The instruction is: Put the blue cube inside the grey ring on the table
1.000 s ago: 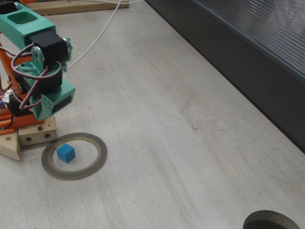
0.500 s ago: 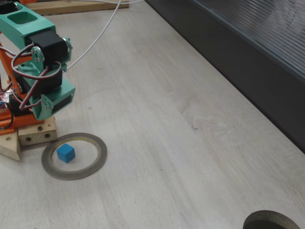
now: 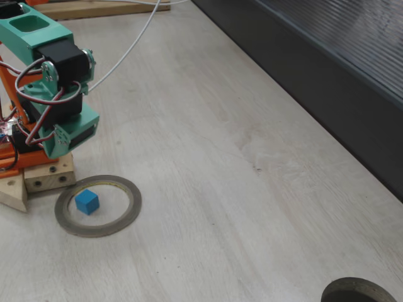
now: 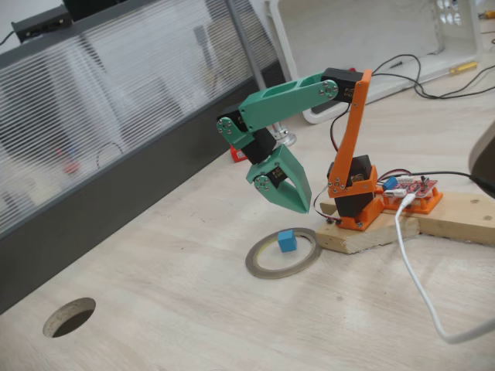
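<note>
Blue cube [image 3: 87, 202] sits on table [image 3: 208, 189] inside grey ring [image 3: 132, 211], left of centre, clear of rim. Gripper [image 4: 298, 202] hangs above ring, fingers together, holding nothing. Cube likely light, rigid, smooth; you'd pinch two opposite side faces. No long axis; one corner faces camera in a fixed view.

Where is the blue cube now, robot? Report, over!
Gripper shut, holding nothing, raised above the table. Blue cube lies inside the grey ring. Nothing in the way.
</note>
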